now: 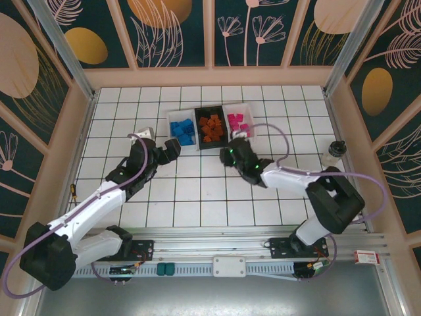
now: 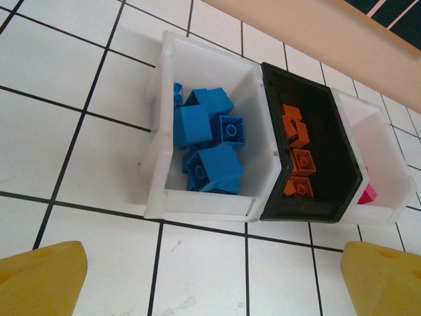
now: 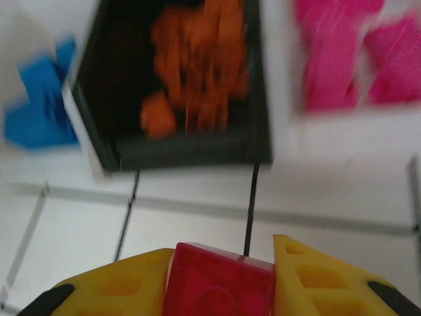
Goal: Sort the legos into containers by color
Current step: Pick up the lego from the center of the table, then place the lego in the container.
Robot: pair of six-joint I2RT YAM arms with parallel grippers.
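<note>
Three joined containers stand at the back middle: a white bin [image 2: 197, 205] of blue legos [image 2: 210, 141], a black bin [image 2: 309, 210] of orange legos [image 2: 299, 158], and a white bin [image 2: 388, 151] with pink legos [image 1: 238, 122]. My right gripper [image 3: 220, 266] is shut on a magenta-pink lego [image 3: 220, 286], held just in front of the black bin [image 3: 191, 155]; the view is blurred. From above, the right gripper [image 1: 235, 143] sits close to the pink bin's near edge. My left gripper [image 2: 210, 283] is open with nothing in it, its yellow fingertips [image 2: 39, 280] over bare tile before the blue bin.
A small dark-capped bottle [image 1: 334, 153] stands near the right wall. Wooden walls [image 1: 79, 125] fence the white tiled floor on three sides. The left gripper [image 1: 172, 150] hovers just left of the blue bin's near corner.
</note>
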